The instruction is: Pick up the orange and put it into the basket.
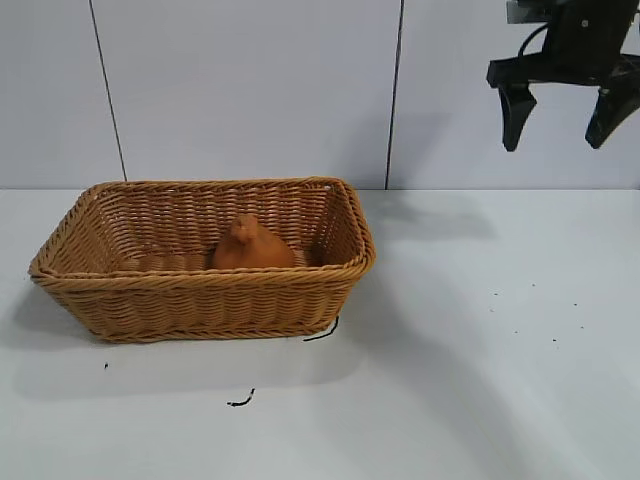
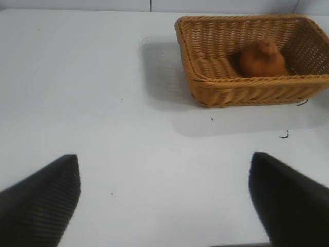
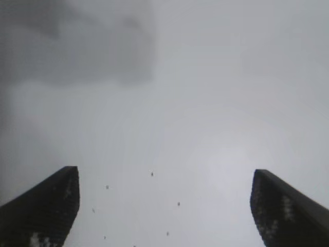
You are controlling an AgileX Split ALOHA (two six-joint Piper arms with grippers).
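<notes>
The dull-orange orange [image 1: 250, 246] with a stem bump on top lies inside the tan wicker basket [image 1: 200, 283], near its right half. Both also show in the left wrist view, the orange [image 2: 262, 59] inside the basket [image 2: 216, 85]. My right gripper [image 1: 562, 118] hangs high at the upper right, well away from the basket, open and empty; its fingers [image 3: 46, 206] frame bare table. My left gripper [image 2: 164, 200] is open and empty over the table, far from the basket; it is out of the exterior view.
The white table [image 1: 480, 380] carries small dark specks and two dark bits [image 1: 240, 401] in front of the basket. A white panelled wall [image 1: 250, 90] stands behind.
</notes>
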